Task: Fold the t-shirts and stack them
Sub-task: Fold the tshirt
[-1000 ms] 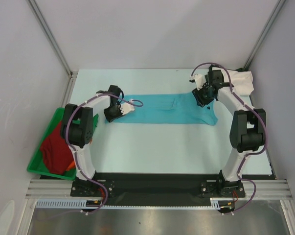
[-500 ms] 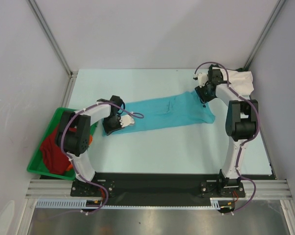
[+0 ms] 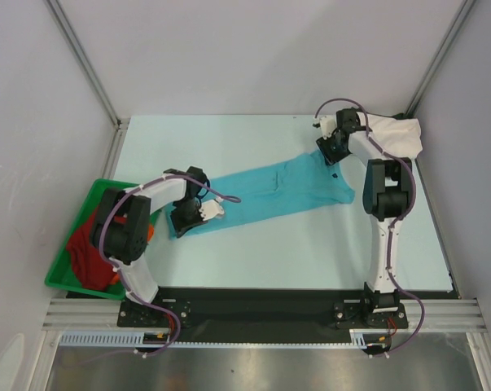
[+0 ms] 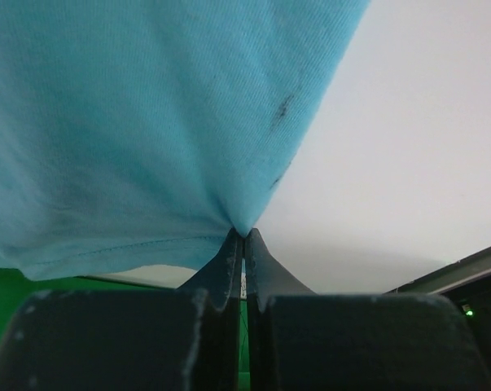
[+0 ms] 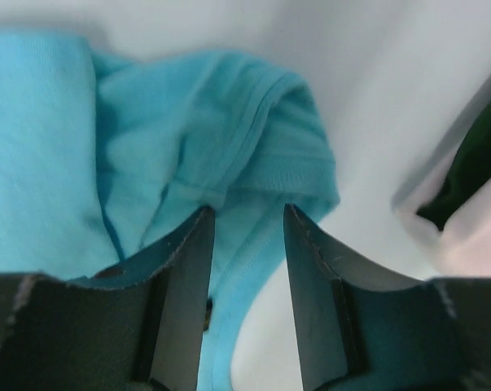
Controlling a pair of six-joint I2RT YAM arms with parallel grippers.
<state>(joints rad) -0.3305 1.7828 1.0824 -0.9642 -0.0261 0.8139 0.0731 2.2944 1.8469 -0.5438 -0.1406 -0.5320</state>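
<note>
A turquoise t-shirt (image 3: 278, 187) lies stretched slantwise across the table, its left end nearer to me. My left gripper (image 3: 186, 218) is shut on that left end. In the left wrist view the closed fingertips (image 4: 243, 238) pinch a point of the turquoise cloth (image 4: 147, 122), which hangs over them. My right gripper (image 3: 328, 153) is at the shirt's far right corner. In the right wrist view its jaws (image 5: 247, 213) stand open, with a folded ribbed edge of the shirt (image 5: 188, 130) lying between and beyond them.
A cream-white shirt (image 3: 396, 134) lies bunched at the back right corner, just beyond the right arm. A green bin (image 3: 66, 273) at the left table edge holds a dark red shirt (image 3: 90, 248) and some orange cloth (image 3: 150, 232). White walls enclose the table.
My left gripper has moved nearer, dragging the shirt's left end with it, so the shirt now lies slantwise. My right gripper has moved a little farther back.
</note>
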